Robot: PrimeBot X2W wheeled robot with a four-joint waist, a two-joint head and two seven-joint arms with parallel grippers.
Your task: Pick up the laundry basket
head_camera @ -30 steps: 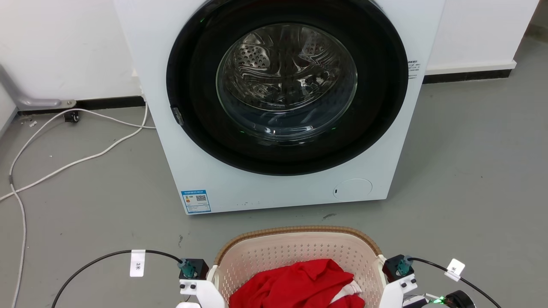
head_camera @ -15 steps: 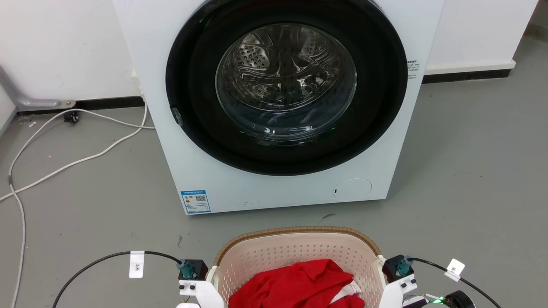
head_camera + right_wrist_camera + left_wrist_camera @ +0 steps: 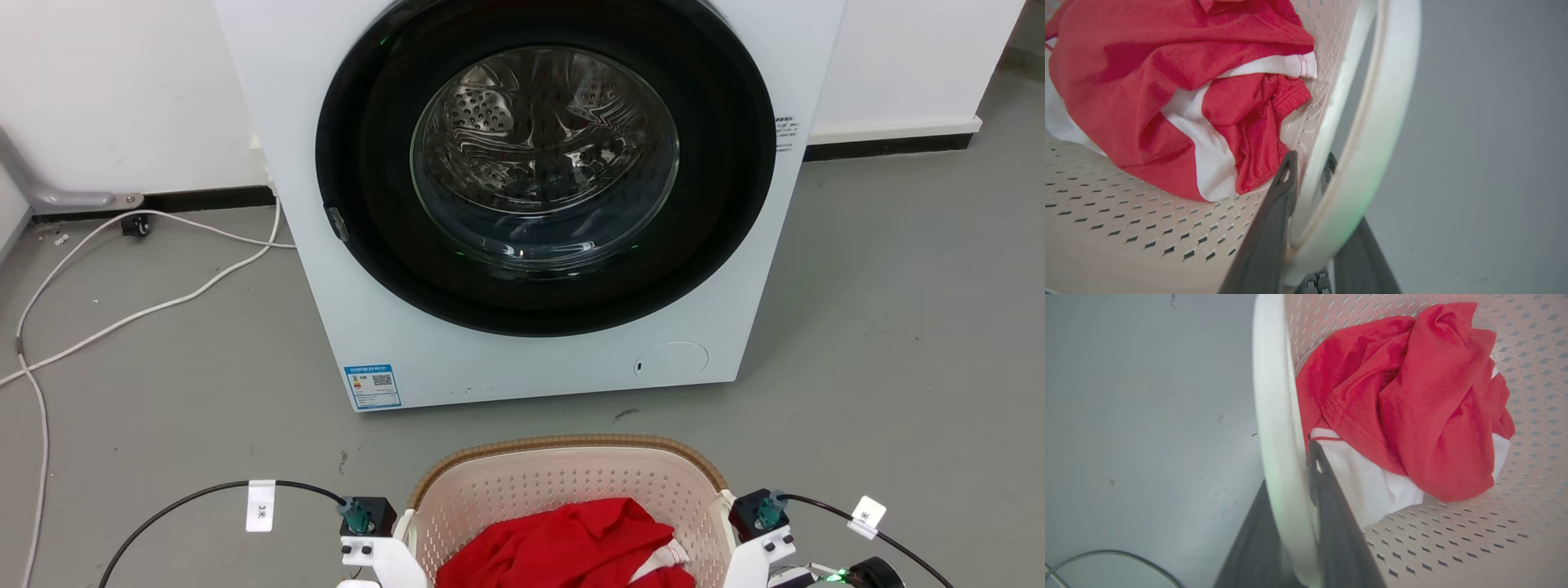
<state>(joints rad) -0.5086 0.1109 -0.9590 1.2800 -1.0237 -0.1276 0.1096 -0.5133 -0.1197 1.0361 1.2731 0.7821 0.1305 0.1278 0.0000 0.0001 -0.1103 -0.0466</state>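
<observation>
Far left, white cords snake across the grey floor. Moving in, a black cable with a white tag loops to the left arm's wrist.

Now the left tool. In its wrist view one dark finger runs inside the laundry basket and the other finger sits outside. The white left handle is pinched between them.

Centre stage, the basket sits at the bottom of the head view, in front of the white washing machine with bare floor between them. The machine's round glass door faces us. The basket has a brown woven rim and cream perforated walls, and a crumpled red garment with white panels lies inside. Whether its base touches the floor is hard to say from these angles.

Over to the right tool. Its inner finger lies against the perforated wall beside the red cloth. The outer finger passes behind the white right handle, and its tip shows in the gap between handle and wall. The wall is clamped between the two.

Far right, another tagged black cable trails off that wrist.
</observation>
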